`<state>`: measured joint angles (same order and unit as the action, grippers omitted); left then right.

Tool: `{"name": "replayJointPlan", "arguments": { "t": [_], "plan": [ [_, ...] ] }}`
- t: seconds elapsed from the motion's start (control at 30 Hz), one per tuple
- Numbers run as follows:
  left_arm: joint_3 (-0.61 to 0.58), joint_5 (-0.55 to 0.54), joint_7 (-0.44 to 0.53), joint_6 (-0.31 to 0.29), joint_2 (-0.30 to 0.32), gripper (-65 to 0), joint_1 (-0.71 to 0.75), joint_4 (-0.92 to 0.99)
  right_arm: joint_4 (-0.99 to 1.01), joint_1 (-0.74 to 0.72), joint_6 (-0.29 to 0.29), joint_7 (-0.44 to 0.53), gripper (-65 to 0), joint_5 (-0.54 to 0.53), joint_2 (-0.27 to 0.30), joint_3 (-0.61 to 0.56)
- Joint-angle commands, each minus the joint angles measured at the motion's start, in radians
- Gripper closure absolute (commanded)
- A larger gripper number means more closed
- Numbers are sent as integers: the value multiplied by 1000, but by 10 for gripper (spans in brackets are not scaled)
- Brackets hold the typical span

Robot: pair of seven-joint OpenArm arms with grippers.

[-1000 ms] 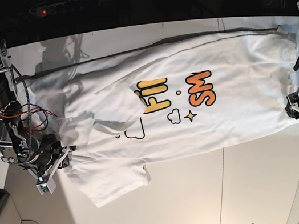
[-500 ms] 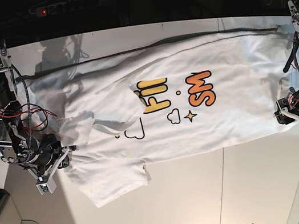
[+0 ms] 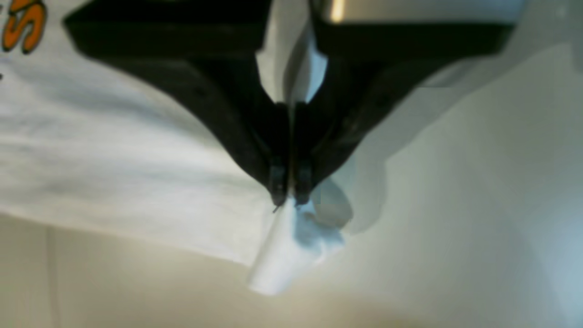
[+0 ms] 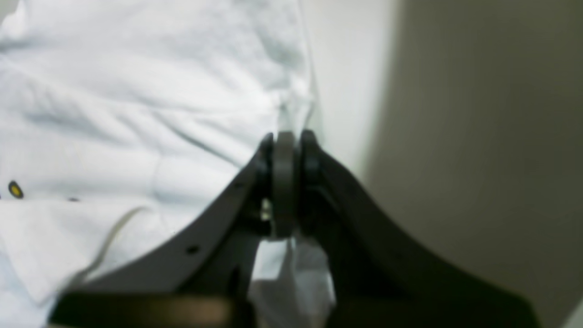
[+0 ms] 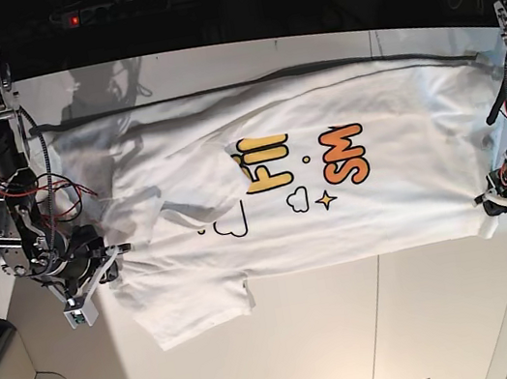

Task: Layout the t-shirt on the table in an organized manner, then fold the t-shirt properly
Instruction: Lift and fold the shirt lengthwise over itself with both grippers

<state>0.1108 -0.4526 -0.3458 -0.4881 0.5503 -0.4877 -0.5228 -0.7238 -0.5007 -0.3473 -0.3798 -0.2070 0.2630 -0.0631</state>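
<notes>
Across the table (image 5: 357,328) the t-shirt (image 5: 384,206) lies spread print-up, wrinkled near the sleeve end, one sleeve trailing toward the near edge. Left gripper (image 3: 288,196): black fingers (image 3: 278,177) clenched on a bunched corner of the shirt's hem. Right gripper (image 4: 284,150): jaws pressed together, pinching fabric at the shirt's opposite edge. Both pinch points sit at the table's side margins.
</notes>
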Motion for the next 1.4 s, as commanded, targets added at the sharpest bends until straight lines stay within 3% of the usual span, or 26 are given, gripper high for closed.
{"name": "replayJointPlan", "arguments": {
  "t": [0.0, 0.13, 0.3, 0.43, 0.6, 0.7, 0.97, 1.17, 1.37],
  "plan": [
    [3, -32, 2, -26, 26, 0, -27, -24, -40, -13, -1, -26, 0, 5, 9, 2],
    [17, -110, -91, -102, 49, 0, -25, -28, -209, 41, -1, -76, 0, 5, 9, 24],
    [86, -283, -257, -210, 81, 0, -9, -28, -436, 141, -2, -153, 0, 5, 9, 82],
    [209, -428, -344, -210, 112, 0, 19, -28, -563, 216, -2, -210, 0, 5, 13, 151],
    [355, -573, -620, -210, 118, 0, 47, -28, -637, 293, -11, -233, 0, -38, 67, 206],
    [375, -676, -723, -210, 124, 0, 92, -28, -666, 330, -18, -291, 0, -71, 98, 212],
    [375, -764, -758, -210, 132, 0, 232, -35, -692, 391, -19, -462, 0, -134, 114, 214],
    [375, -763, -758, -210, 132, 0, 305, -74, -695, 399, -19, -591, 0, -181, 114, 214],
    [375, -761, -757, -210, 132, 0, 350, -124, -694, 411, -14, -649, 0, -201, 113, 214]
  ]
}}
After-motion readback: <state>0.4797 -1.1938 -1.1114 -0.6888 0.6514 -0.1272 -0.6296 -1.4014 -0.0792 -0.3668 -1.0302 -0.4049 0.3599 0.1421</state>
